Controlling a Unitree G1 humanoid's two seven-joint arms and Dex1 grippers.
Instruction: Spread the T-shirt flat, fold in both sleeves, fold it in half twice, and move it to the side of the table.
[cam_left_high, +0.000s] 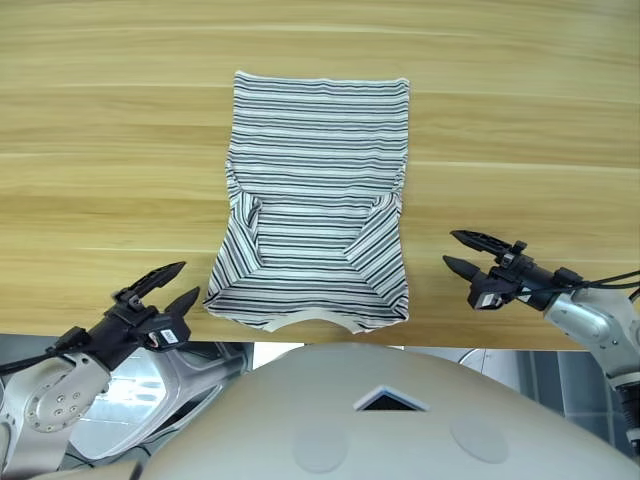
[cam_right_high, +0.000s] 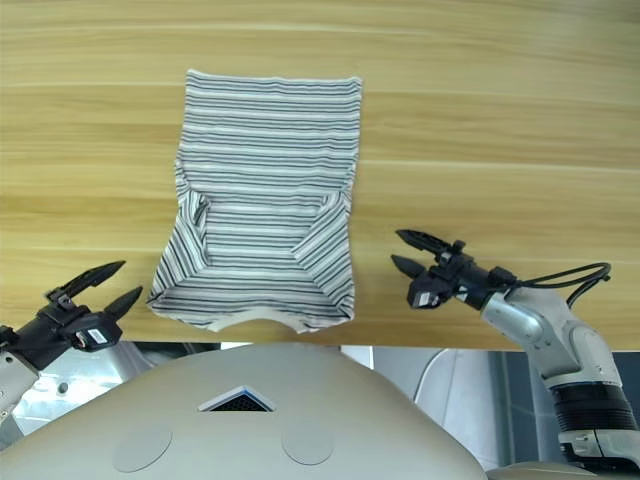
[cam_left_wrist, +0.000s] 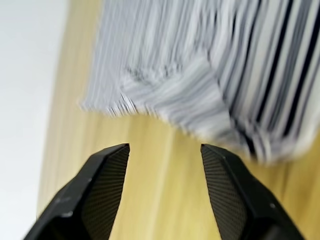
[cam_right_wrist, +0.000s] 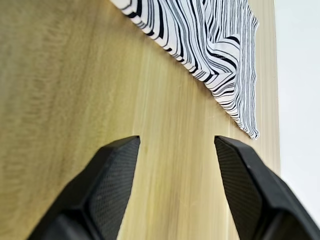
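Note:
The striped black-and-white T-shirt (cam_left_high: 315, 205) lies on the wooden table (cam_left_high: 100, 150), collar toward the near edge, with both sleeves folded in over its body. My left gripper (cam_left_high: 172, 285) hovers open at the table's near edge, just left of the shirt's near-left corner (cam_left_wrist: 115, 102). To the right of the shirt's near-right corner (cam_right_wrist: 250, 131), my right gripper (cam_left_high: 462, 252) is held open over bare wood, a short gap away. Nothing is between either pair of fingers.
The table stretches wide with bare wood on both sides of the shirt and beyond it. Its near edge (cam_left_high: 470, 345) runs just below the shirt's collar, with floor and robot parts beneath.

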